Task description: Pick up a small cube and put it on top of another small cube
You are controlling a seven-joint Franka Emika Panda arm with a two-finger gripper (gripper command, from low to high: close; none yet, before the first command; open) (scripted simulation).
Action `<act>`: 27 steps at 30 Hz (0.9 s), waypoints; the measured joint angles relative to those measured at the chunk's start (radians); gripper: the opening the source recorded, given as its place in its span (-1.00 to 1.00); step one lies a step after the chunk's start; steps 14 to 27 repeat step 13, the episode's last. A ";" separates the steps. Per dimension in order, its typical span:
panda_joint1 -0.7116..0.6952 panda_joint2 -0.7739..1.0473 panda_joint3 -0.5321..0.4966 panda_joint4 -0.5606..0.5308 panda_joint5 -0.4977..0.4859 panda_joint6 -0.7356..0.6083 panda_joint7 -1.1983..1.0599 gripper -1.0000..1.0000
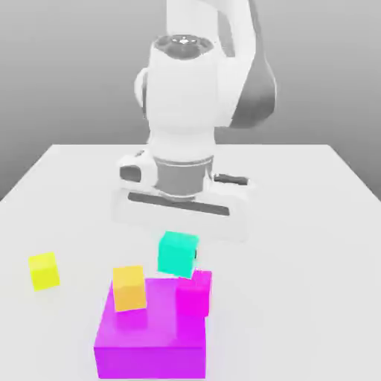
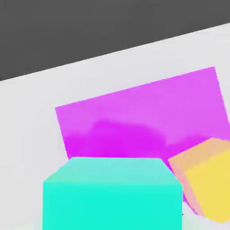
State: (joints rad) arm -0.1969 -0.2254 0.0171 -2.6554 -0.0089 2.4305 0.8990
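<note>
Nearest us in the exterior view we see the large flat purple-magenta block (image 1: 149,338), the small magenta-pink cube (image 1: 193,293) on its far corner. The small matte teal cube (image 1: 177,253) sits just above that cube. Behind hangs our white arm, wrist pointing straight down at the white counter (image 1: 312,223); we cannot tell how the tool (image 1: 182,242) stands.

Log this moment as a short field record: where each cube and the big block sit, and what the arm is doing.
teal cube: raised off the table, above and just behind the magenta-pink cube, under the arm's hand; close up in the hand view
magenta-pink cube: on the large purple-magenta block, at its far corner toward the exterior view's right
orange cube: on the same block, tilted
large purple-magenta block: flat on the white table
yellow cube: alone on the table, at the exterior view's left
stack: not yet made
</note>
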 joint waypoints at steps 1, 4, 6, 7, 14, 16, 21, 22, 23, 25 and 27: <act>-0.014 -0.007 -0.022 -0.007 0.002 0.000 -0.031 -1.00; -0.027 0.062 -0.041 -0.031 0.007 0.092 -0.061 -1.00; -0.027 0.121 -0.046 -0.045 0.006 0.166 -0.063 1.00; -0.027 0.121 -0.046 -0.045 0.006 0.166 -0.063 1.00; -0.027 0.123 -0.046 -0.046 0.005 0.169 -0.063 1.00; -0.027 0.123 -0.046 -0.046 0.005 0.169 -0.063 1.00; -0.027 0.123 -0.046 -0.046 0.005 0.169 -0.063 1.00; -0.027 0.123 -0.046 -0.046 0.005 0.169 -0.063 1.00; -0.027 0.123 -0.046 -0.046 0.005 0.169 -0.063 1.00; -0.027 0.123 -0.046 -0.046 0.005 0.169 -0.063 1.00; -0.027 0.123 -0.046 -0.046 0.005 0.169 -0.063 1.00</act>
